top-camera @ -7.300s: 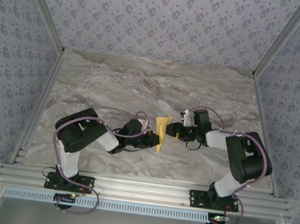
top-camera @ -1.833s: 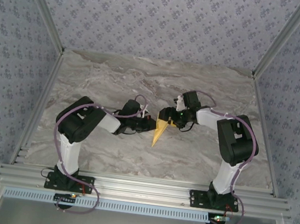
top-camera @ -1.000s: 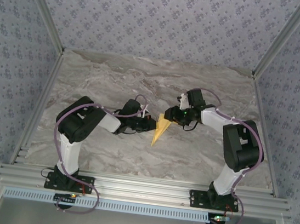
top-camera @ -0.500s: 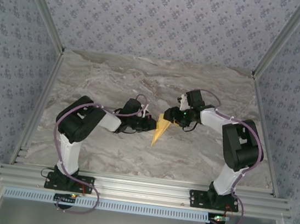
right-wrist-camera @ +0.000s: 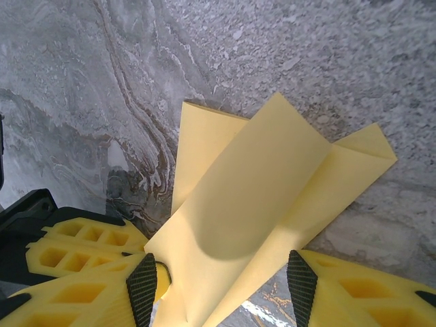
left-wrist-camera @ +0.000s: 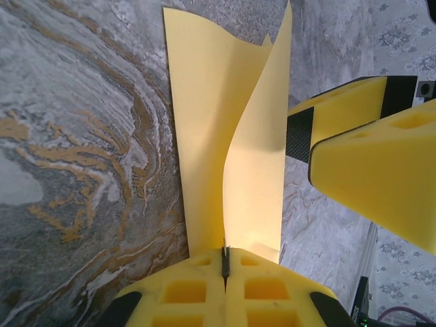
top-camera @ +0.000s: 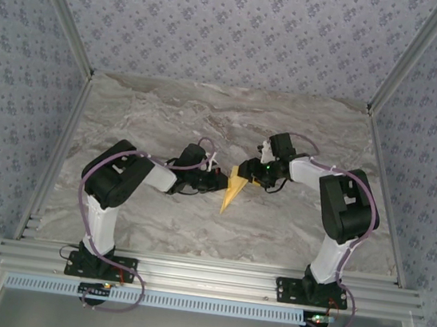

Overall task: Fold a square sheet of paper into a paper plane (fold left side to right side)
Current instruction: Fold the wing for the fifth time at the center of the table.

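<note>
A grey marble-patterned tabletop point(top-camera: 168, 117) with tan veins spreads from the centre toward 12 o'clock. It is closed in at 9, 12 and 3 o'clock by walls of pale blue wallpaper point(top-camera: 236, 29) dotted with small floral sprigs. Aluminium posts point(top-camera: 67, 16) slant up from its far corners. At 6 o'clock an extruded aluminium rail point(top-camera: 203, 278) runs across, with a white slotted strip point(top-camera: 200, 304) just below. The light is soft and even.

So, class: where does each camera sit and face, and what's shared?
Top external: overhead behind the bases, facing down at the grey marble table; both arms show.
Left wrist: wrist-mounted, faces the folded yellow-orange paper sheet past its shut left pincer.
Right wrist: wrist-mounted, faces it through the open right pincer.
Shared: the paper.
</note>
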`<state>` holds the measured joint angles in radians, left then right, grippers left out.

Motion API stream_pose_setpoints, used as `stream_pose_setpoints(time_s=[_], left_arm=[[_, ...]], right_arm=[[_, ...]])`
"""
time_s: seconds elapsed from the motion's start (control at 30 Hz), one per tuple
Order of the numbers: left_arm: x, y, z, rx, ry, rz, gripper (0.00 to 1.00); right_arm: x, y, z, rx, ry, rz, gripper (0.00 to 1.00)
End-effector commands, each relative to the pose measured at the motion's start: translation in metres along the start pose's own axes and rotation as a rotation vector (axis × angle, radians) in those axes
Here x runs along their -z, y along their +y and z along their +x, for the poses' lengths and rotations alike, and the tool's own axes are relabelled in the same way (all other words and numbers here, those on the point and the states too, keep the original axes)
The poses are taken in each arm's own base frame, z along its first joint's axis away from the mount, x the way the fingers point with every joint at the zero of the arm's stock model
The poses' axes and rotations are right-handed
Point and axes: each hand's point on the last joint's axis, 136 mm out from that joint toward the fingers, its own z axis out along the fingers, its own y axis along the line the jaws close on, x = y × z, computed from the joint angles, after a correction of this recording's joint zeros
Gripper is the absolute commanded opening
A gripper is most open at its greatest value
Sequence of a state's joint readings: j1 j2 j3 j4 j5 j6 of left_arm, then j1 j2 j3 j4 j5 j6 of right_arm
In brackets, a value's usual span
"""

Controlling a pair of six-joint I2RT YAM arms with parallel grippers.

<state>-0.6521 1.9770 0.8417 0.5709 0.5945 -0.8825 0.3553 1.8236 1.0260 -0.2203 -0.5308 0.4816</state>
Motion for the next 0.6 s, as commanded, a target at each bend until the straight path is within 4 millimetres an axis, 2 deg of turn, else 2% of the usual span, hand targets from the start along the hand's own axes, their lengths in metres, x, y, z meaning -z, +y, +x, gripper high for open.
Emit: stream_pose_setpoints(time_s=[0.0,0.57], left_arm=[[-0.0052,0.0083,-0.0038,-0.02,-0.007,-0.041,0.0],[-0.0053,0.0098,-0.0028,-0.017,-0.006,-0.044,0.0]], right_arm=[[0.0003,0.002,-0.0084,-0.002,-0.008,-0.006,0.58],[0.004,0.0077,-0.0132,0.012,-0.031,-0.026,0.58]])
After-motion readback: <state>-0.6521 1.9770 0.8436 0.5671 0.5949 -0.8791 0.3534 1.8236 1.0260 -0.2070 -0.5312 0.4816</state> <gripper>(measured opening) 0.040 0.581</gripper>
